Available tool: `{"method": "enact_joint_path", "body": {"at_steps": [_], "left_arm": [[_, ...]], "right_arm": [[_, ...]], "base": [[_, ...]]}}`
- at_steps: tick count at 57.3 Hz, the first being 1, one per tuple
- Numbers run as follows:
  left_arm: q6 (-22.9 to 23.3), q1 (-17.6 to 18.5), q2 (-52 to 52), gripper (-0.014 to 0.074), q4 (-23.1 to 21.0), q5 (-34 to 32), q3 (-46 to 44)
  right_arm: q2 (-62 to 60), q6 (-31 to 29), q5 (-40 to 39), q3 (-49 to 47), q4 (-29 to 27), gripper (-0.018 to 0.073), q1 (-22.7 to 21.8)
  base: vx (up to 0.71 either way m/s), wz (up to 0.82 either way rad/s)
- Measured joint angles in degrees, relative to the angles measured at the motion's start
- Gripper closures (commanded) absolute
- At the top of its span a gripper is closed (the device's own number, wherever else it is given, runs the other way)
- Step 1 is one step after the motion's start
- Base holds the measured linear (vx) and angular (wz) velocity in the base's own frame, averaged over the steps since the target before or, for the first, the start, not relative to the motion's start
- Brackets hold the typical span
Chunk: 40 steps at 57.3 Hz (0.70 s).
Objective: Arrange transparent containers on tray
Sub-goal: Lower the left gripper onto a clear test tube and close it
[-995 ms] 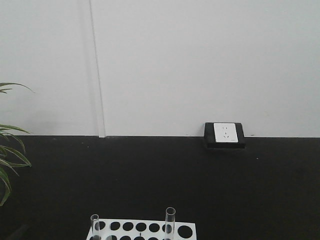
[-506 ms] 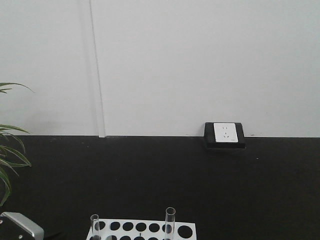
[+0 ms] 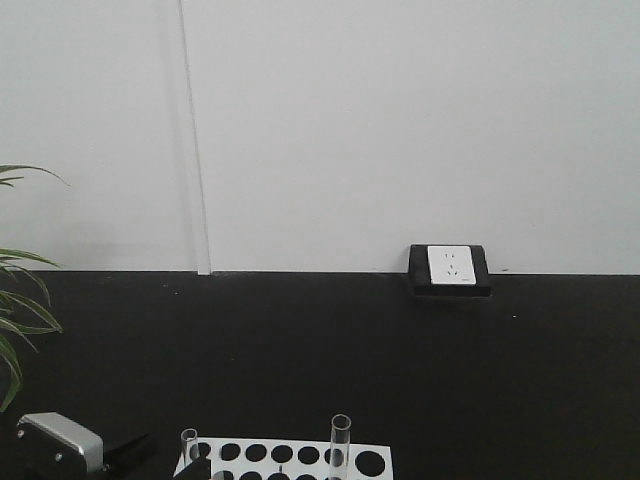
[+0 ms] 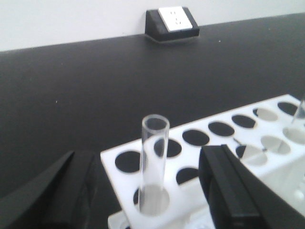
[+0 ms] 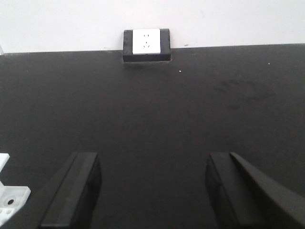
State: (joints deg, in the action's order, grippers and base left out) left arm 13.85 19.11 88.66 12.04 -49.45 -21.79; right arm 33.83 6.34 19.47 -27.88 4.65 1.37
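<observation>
**A:** Where do the test tubes stand?

**B:** Both are upright in the white rack (image 4: 125, 187), which sits on the black table (image 5: 157, 109). The nearer test tube (image 4: 155, 162) is in a hole close to the rack's left end. The second test tube (image 3: 340, 445) is a few holes further right (in the left wrist view it is only a sliver at the right edge).

**A:** And the left pincer (image 4: 143, 181)?

**B:** Its jaws are spread wide, one black finger (image 4: 66, 191) at lower left and the other at lower right, with the nearer tube between them. Neither touches the glass. In the front view the arm's silver housing (image 3: 58, 444) shows in the bottom left corner, just beside the rack.

**A:** The right pincer (image 5: 152, 191)?

**B:** Also apart, holding nothing; only bare table lies between its fingers. A corner of the rack pokes in at the lower left of that view.

**A:** Anything else?

**B:** A wall socket (image 3: 450, 266) sits where the table meets the white wall, and plant leaves (image 3: 20, 330) show at the left edge.
</observation>
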Motion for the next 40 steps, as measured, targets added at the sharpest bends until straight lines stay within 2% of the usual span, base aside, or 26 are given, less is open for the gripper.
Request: {"method": "enact_joint_path", "body": {"at_steps": [40], "left_arm": [[0.0,0.0,10.7,0.004,0.1,-3.6,-6.6]], "right_arm": [[0.0,0.0,1.0,0.0,0.0,0.0022,0.0]], "base": [[0.0,0.0]]}}
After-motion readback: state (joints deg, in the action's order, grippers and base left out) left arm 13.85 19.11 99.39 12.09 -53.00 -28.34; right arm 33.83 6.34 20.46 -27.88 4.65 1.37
